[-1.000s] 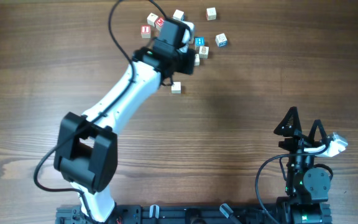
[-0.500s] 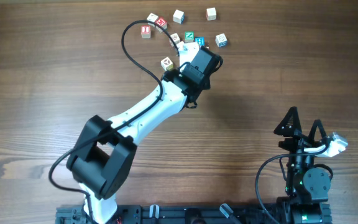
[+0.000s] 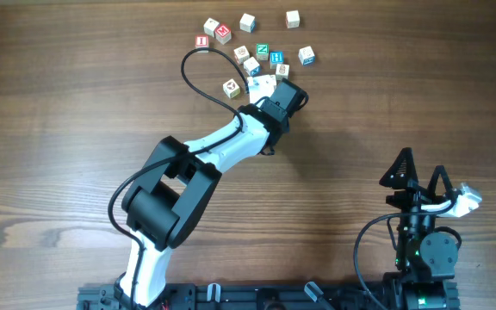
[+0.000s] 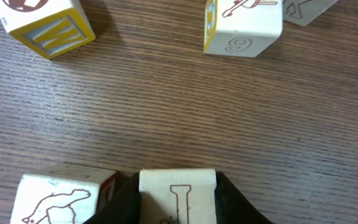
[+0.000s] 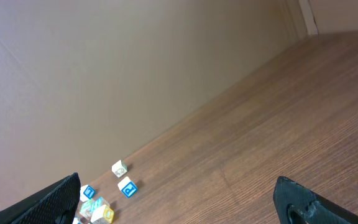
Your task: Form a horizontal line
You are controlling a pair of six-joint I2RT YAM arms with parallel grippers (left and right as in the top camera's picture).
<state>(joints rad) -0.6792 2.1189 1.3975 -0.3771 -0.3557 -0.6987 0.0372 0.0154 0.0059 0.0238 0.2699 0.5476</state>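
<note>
While left jaws pinch a pale cube marked I (image 4: 178,193), just beside an animal-picture cube (image 4: 61,198), right jaws spread wide.

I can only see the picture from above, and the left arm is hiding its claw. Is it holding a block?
Observer: Yes. The left wrist view shows the left gripper shut on a pale cube with a letter I on its face.
Operator: Is another block next to it?
Observer: A cube with an animal outline sits close beside it, just outside one finger. It has a red side.
Operator: What is in front of the claw?
Observer: A cube showing a 9 with a yellow side stands ahead, with bare wood between it and the held one.
</note>
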